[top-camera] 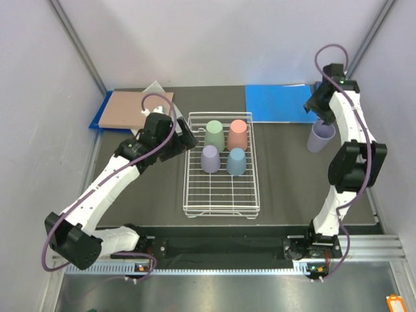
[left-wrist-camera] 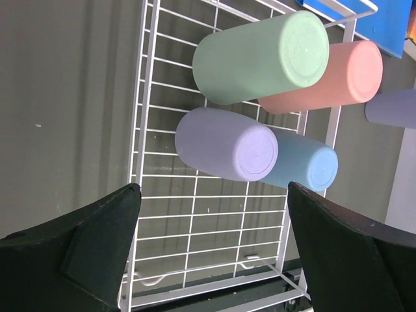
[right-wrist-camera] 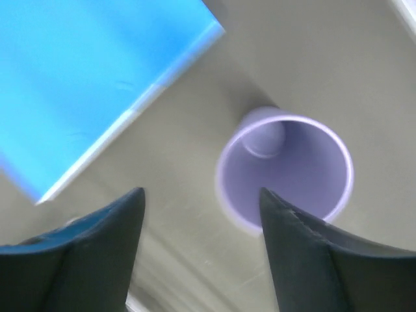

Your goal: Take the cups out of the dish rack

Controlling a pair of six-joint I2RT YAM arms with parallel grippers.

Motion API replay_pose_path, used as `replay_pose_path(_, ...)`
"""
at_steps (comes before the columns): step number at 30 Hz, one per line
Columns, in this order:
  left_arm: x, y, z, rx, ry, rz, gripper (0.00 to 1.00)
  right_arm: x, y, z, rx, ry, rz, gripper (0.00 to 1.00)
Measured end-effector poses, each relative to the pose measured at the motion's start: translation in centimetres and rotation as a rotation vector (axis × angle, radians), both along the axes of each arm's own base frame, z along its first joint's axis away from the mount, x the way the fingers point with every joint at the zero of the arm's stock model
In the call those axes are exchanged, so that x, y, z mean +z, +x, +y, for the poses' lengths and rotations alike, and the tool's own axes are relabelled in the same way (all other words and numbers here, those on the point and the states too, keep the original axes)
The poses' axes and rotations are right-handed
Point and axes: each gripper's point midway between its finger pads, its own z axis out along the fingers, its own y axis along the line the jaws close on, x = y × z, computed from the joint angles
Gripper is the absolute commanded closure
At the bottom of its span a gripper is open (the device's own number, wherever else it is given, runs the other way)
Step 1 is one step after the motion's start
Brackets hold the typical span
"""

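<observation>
4 cups (top-camera: 214, 135) sit upturned in my dish rack (top-camera: 221, 203); a 5th lilac cup (top-camera: 320, 138) stands upright under my right gripper (right-wrist-camera: 200, 193), jaws apart; left gripper (left-wrist-camera: 213, 188) gapes too.

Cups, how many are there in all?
5. Four upside down in the dish rack: green, pink, lilac, blue. A second lilac cup stands mouth-up on the table right of the rack. None looks hidden.

We note: cups (left-wrist-camera: 260, 58) matt, smooth plastic; dish rack (top-camera: 221, 192) white coated wire, slightly glossy; worktop (top-camera: 286, 175) dull grey, matt, faintly scuffed; blue folder (top-camera: 276, 103) smooth, perhaps plastic, our view of it blurred.
</observation>
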Motion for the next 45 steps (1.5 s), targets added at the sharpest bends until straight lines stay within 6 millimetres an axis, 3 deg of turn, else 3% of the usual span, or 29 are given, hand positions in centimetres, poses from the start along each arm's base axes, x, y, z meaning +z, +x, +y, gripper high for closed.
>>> replay_pose_path(2, 0.1, 0.1, 0.1, -0.009, 0.014, -0.010, 0.01, 3.8, 0.6, 0.6, 0.016, 0.009, -0.092, 0.13)
replay_pose_path(6, 0.8, 0.0, -0.3, -0.048, 0.049, -0.049, 0.01, 14.4, 1.1, 3.4, 0.097, 0.032, -0.384, 0.06)
replay_pose_path(8, 1.2, -0.3, -1.1, -0.081, 0.079, -0.074, 0.01, 19.0, -0.5, 6.3, 0.190, 0.058, -0.533, 0.06)
replay_pose_path(11, 1.7, -0.8, -3.6, -0.161, 0.138, -0.115, 0.01, 22.5, -4.6, 11.6, 0.358, 0.116, -0.713, 0.03)
replay_pose_path(13, 1.5, -0.9, -5.7, -0.215, 0.186, -0.132, 0.01, 22.4, -7.7, 14.9, 0.478, 0.185, -0.795, 0.01)
replay_pose_path(15, 0.5, -0.9, -6.8, -0.250, 0.227, -0.126, 0.01, 20.3, -10.2, 16.8, 0.561, 0.243, -0.801, 0.01)
replay_pose_path(21, -2.3, 0.1, -6.3, -0.243, 0.342, -0.092, 0.01, 16.6, -12.4, 20.7, 0.698, 0.304, -0.743, 0.00)
replay_pose_path(27, -4.0, 1.0, -6.5, -0.248, 0.389, -0.076, 0.01, 17.7, -14.9, 22.2, 0.775, 0.331, -0.786, 0.00)
replay_pose_path(31, -7.1, 1.5, -7.3, -0.271, 0.425, -0.014, 0.03, 18.8, -16.3, 22.2, 0.791, 0.337, -0.833, 0.00)
replay_pose_path(33, -8.6, 1.7, -7.8, -0.287, 0.441, 0.024, 0.14, 18.8, -16.5, 22.1, 0.793, 0.336, -0.835, 0.00)
replay_pose_path(35, -9.8, 1.7, -8.1, -0.298, 0.449, 0.052, 0.34, 18.6, -16.7, 22.0, 0.792, 0.333, -0.831, 0.00)
replay_pose_path(37, -10.1, 1.7, -8.2, -0.302, 0.454, 0.058, 0.47, 18.3, -16.7, 21.9, 0.792, 0.325, -0.821, 0.01)
replay_pose_path(38, -10.0, 1.8, -8.2, -0.297, 0.449, 0.056, 0.61, 18.3, -16.7, 21.8, 0.791, 0.322, -0.820, 0.01)
replay_pose_path(40, -9.8, 1.9, -8.2, -0.290, 0.450, 0.053, 0.76, 18.2, -16.7, 21.7, 0.792, 0.315, -0.817, 0.02)
replay_pose_path(41, -9.8, 1.9, -8.1, -0.286, 0.453, 0.052, 0.93, 18.2, -16.8, 21.7, 0.792, 0.313, -0.815, 0.02)
replay_pose_path(42, -9.8, 2.0, -8.0, -0.286, 0.460, 0.051, 1.00, 18.1, -16.8, 21.7, 0.792, 0.311, -0.814, 0.00)
replay_pose_path(45, -9.6, 1.9, -7.7, -0.282, 0.472, 0.056, 1.00, 18.1, -16.8, 21.5, 0.790, 0.300, -0.813, 0.00)
